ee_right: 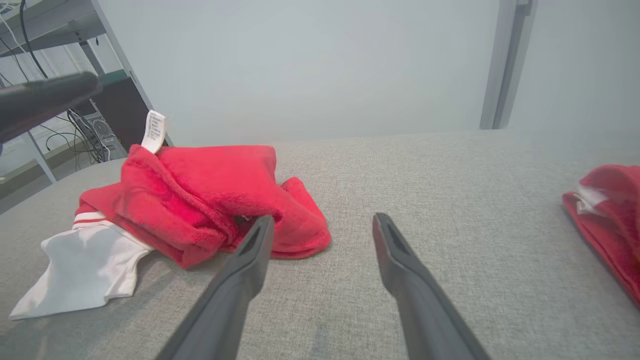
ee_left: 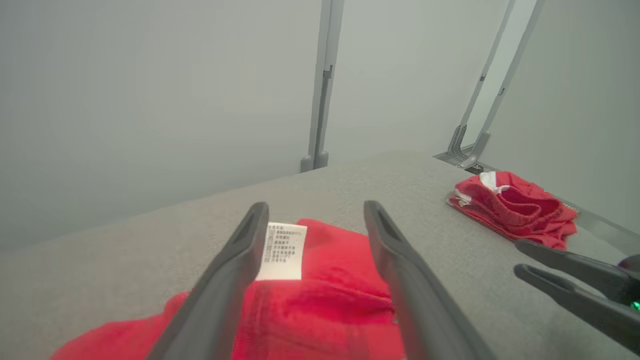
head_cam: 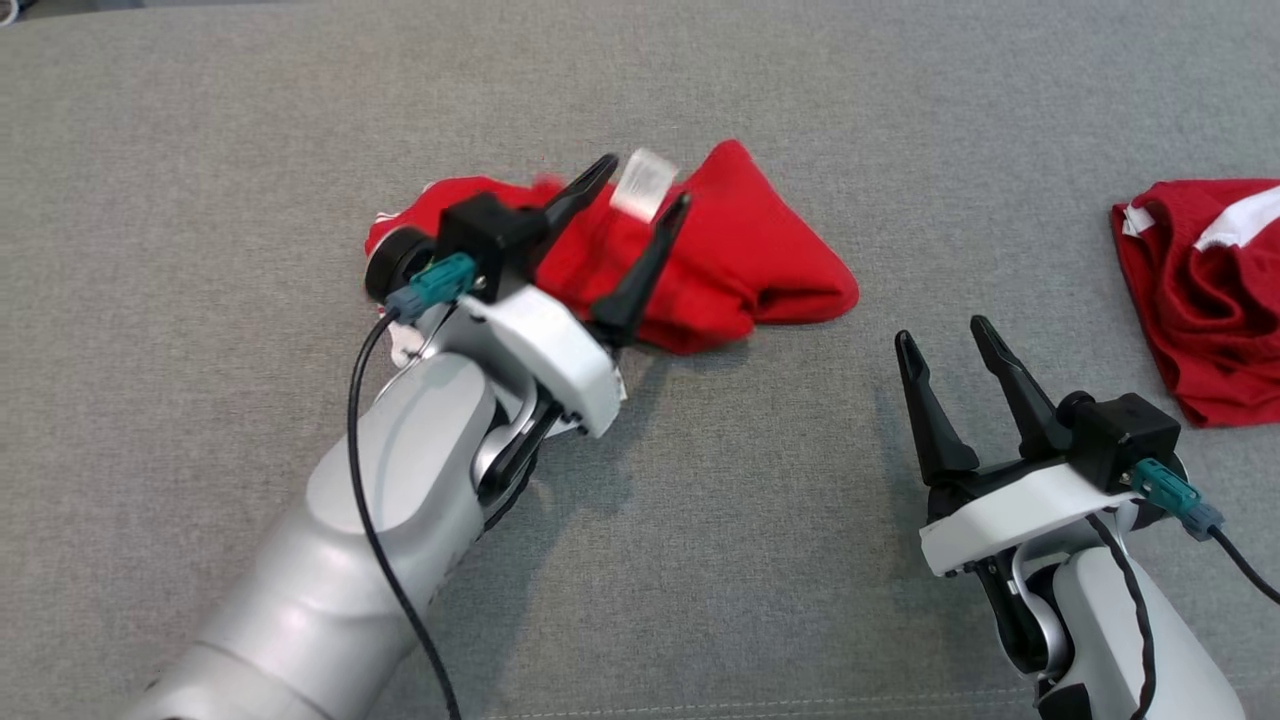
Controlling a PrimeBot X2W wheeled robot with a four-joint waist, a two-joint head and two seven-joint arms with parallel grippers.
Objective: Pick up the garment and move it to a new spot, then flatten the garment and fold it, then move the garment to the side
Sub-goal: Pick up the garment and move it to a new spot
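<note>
The left claw point(head_cam: 648, 180) is spread wide over the crumpled red cloth garment point(head_cam: 760, 250) on the grey fabric bench point(head_cam: 200, 150), and the right claw point(head_cam: 941, 330) is spread too, nearby.

The garment point(head_cam: 740, 260) lies bunched in the upper middle of the head view, on the surface point(head_cam: 200, 200). The left tool point(head_cam: 643, 182) reaches in from the lower left and hangs over the garment's left half, fingers spread, with the label point(head_cam: 645, 178) standing up between the tips. The right tool point(head_cam: 942, 332) sits at lower right over bare surface, fingers parted, apart from the garment. The other garment point(head_cam: 1210, 300) lies at the right edge, well apart from the first.
</note>
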